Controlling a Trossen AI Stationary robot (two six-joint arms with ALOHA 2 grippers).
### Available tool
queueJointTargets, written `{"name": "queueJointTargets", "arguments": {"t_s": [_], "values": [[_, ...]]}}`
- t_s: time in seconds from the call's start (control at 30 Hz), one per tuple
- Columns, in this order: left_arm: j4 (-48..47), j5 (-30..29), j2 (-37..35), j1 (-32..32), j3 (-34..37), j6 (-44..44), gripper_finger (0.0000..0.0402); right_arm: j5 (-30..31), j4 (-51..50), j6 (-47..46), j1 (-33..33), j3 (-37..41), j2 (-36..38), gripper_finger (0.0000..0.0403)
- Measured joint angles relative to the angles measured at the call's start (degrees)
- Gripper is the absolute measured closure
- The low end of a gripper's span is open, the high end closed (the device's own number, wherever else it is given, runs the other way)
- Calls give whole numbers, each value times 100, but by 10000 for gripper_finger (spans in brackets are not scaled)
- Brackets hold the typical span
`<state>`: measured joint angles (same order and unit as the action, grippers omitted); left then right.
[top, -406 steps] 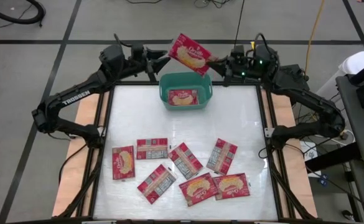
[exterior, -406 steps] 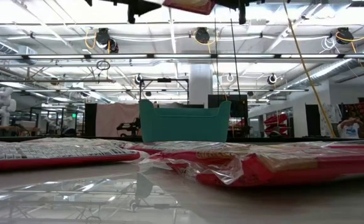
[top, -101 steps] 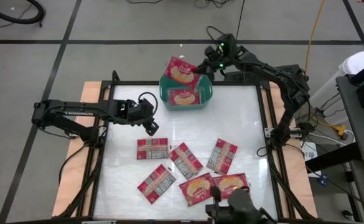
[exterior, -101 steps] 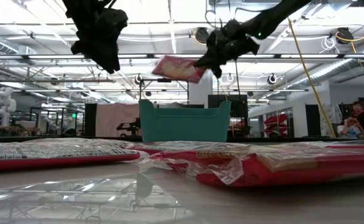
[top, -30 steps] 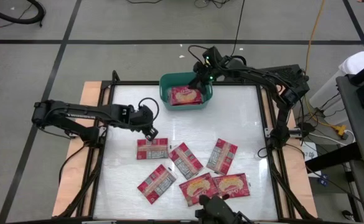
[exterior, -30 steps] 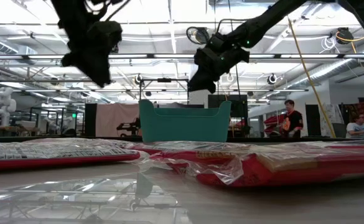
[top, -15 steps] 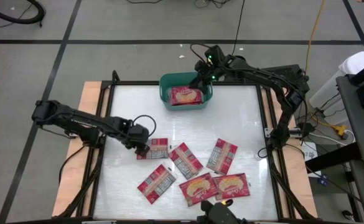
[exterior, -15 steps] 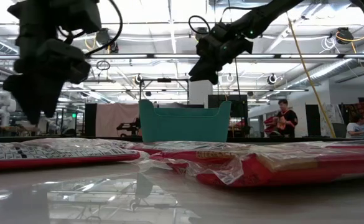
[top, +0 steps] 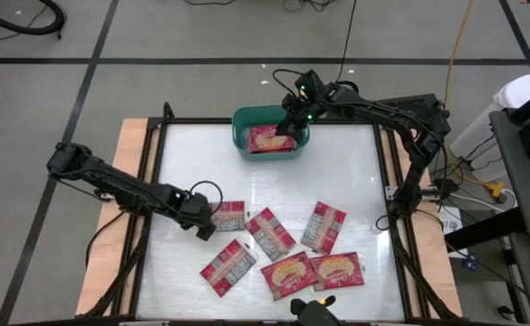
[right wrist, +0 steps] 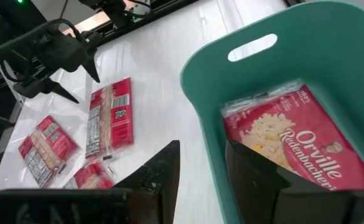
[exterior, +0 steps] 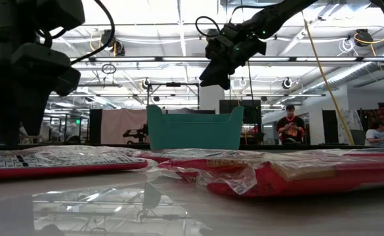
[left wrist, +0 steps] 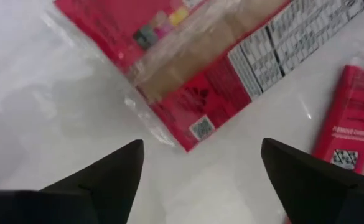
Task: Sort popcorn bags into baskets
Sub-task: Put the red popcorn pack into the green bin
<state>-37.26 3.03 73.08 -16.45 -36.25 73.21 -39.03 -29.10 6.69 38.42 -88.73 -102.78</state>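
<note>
Several red popcorn bags lie flat on the white table in the high view. The one nearest my left gripper (top: 201, 227) is a bag (top: 226, 215) with its printed panel up. The left wrist view shows that bag's (left wrist: 219, 56) corner just ahead of my open left gripper (left wrist: 200, 180), whose fingers stand over bare table. The teal basket (top: 246, 118) stands at the far edge and holds a bag (top: 269, 138) with its popcorn picture up. My right gripper (top: 292, 120) hovers open over the basket's right rim, also in the right wrist view (right wrist: 201, 162).
More bags lie toward the near edge: (top: 270, 233), (top: 322, 226), (top: 228, 267), (top: 288, 274), (top: 337, 270). A second bag (left wrist: 356, 118) shows beside the left gripper's target. The low view looks across bags (exterior: 270, 172) to the basket (exterior: 195, 128). People sit in the room behind.
My left gripper has moved toward the near edge and a little left while coming down, and now stands low at the left end of the panel-up bag, still open. My right gripper has stayed above the basket. The bag held above the basket is gone from there, and the leftmost bag is gone from its place on the table.
</note>
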Motion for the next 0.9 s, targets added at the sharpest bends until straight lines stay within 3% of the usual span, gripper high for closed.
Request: {"name": "queueJointTargets", "arguments": {"t_s": [0.37,0.7,0.9], "values": [[73,-469,385,-532,11,-523,137,-2,-142,-2,-66,0,11,279],[272,-673,955,-627,-19,-532,141,-4,-164,1,-66,0,13,279],[198,-769,951,-625,-6,-993,205,-4,-164,-2,-66,0,13,279]]}}
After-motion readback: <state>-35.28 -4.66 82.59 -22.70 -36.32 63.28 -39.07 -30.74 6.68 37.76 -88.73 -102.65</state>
